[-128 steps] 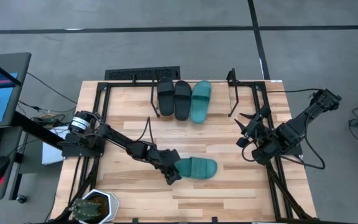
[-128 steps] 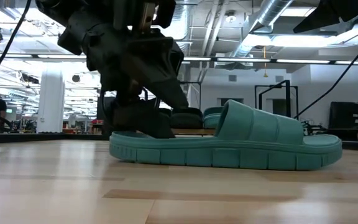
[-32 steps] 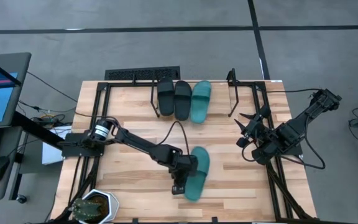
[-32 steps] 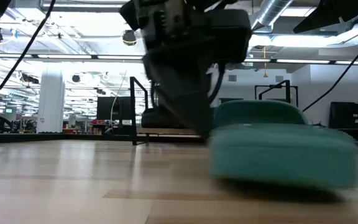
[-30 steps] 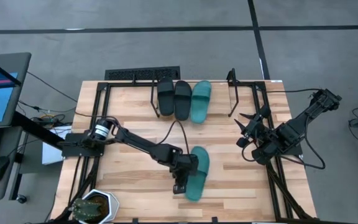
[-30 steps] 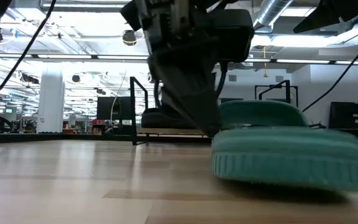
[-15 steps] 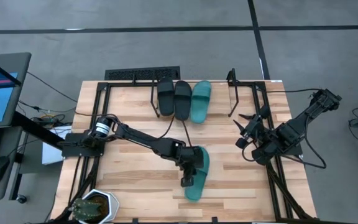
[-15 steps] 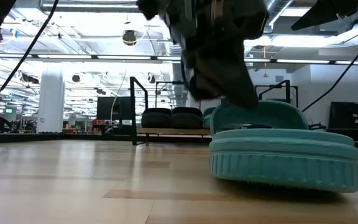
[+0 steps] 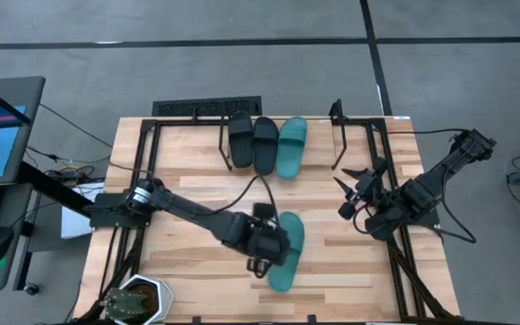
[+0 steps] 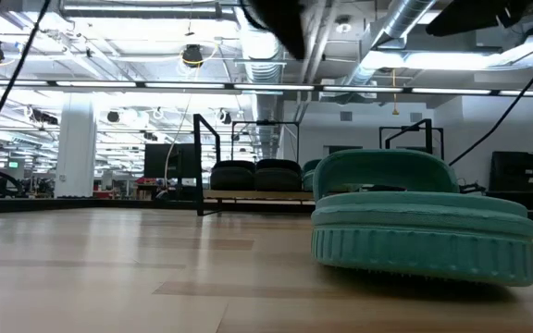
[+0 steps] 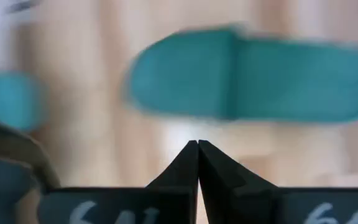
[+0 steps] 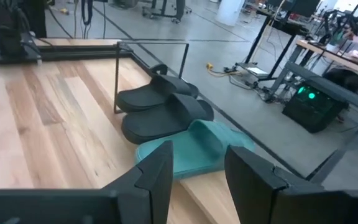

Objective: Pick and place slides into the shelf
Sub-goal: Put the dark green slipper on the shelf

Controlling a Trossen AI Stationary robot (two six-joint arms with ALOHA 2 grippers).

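Left gripper (image 9: 262,242): over the middle of the table beside the loose slide, fingers pressed together with nothing between them, as the left wrist view shows.
Loose teal slide (image 9: 285,251): flat on the table, lengthways toward the shelf, well short of it; in the low view (image 10: 424,227) it rests free with no gripper on it.
Shelf (image 9: 337,135): at the far edge of the table, its two upright posts framing the row.
Slides in the shelf: two black slides (image 9: 253,142) and one teal slide (image 9: 292,146) side by side, touching; a gap is left between the teal one and the right-hand post.
Right gripper (image 9: 348,194): waiting near the right edge of the table, fingers apart and empty; the right wrist view looks past them at the three shelved slides.
Step in hand: three of four look placed; the last slide seems turned to line up with the shelf but is not held.
Next move: probably the right gripper comes down, takes the loose teal slide by edge or strap, and carries it into the free gap beside the shelved teal one.
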